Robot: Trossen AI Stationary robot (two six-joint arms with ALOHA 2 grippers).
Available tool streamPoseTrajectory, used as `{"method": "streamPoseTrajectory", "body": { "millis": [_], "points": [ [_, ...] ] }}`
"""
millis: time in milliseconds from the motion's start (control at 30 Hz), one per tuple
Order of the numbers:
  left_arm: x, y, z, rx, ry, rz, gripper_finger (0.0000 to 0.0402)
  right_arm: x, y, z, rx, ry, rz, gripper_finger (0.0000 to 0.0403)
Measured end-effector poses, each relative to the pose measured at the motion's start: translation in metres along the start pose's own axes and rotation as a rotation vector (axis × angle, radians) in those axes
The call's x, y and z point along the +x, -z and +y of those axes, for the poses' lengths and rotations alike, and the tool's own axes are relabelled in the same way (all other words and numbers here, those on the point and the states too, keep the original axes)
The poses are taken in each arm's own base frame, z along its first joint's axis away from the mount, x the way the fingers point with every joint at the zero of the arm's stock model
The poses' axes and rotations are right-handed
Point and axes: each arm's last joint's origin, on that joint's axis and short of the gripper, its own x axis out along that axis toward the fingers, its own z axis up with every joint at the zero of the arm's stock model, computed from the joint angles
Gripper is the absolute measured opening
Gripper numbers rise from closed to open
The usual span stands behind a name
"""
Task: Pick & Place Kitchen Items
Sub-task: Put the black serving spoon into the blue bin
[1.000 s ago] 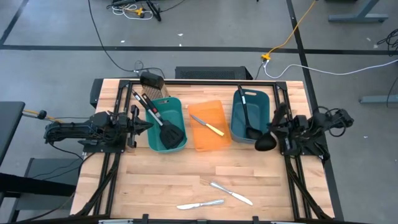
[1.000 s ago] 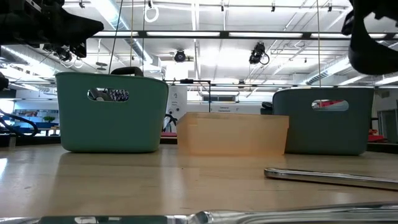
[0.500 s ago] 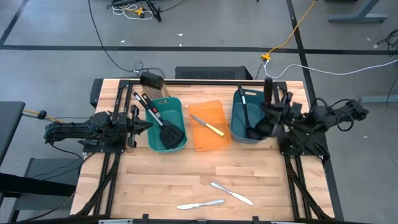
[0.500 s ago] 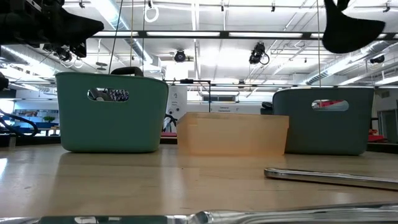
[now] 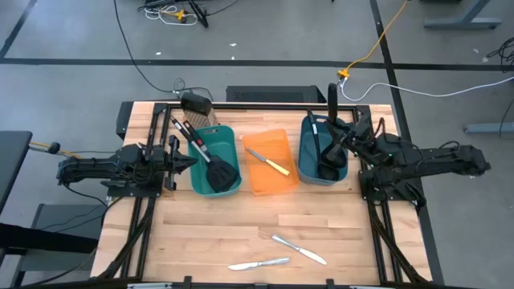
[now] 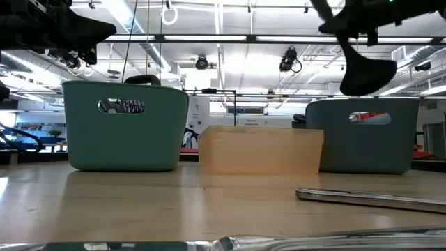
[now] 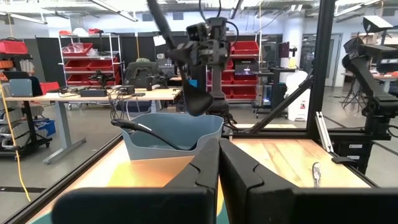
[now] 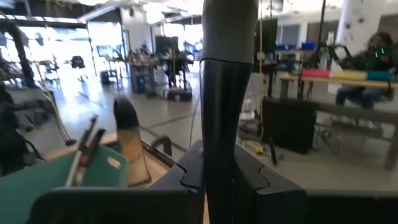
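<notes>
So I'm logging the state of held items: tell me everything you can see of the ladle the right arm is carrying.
The black long-handled ladle looks like matte plastic, with a slim handle and a rounded bowl. The right gripper is shut on its handle, holding it in the air with the bowl hanging above the blue-grey bin on the table's right, the handle rising past the fingers. Nothing but the gripper touches it. A second ladle already lies in that bin.

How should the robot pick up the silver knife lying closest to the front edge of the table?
Probably from straight above, fingers closing across the narrow middle of the knife. It lies flat on the bare table, almost parallel to the front edge, so nothing sticks up to grab from the side. The other knife lies close by but apart, leaving room. Only one gripper is busy elsewhere: the right gripper holds a ladle over the blue bin.
</notes>
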Motion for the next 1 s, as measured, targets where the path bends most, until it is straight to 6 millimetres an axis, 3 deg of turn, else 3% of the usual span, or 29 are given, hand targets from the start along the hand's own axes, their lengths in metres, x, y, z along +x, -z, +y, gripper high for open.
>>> {"method": "streamPoseTrajectory", "body": {
  "millis": [367,567,1000],
  "points": [
    [0.000,0.000,0.000,0.001,0.000,0.000,0.0016,0.036,0.042,-0.012,-0.030,0.055,0.281,0.0041],
    [0.000,0.001,0.000,0.001,0.000,0.010,0.0016,0.052,0.056,-0.013,-0.101,0.072,0.345,0.0041],
    [0.000,0.002,0.000,0.003,0.000,0.017,0.0016,0.078,0.091,-0.011,-0.031,0.089,0.479,0.0041]
  ]
}}
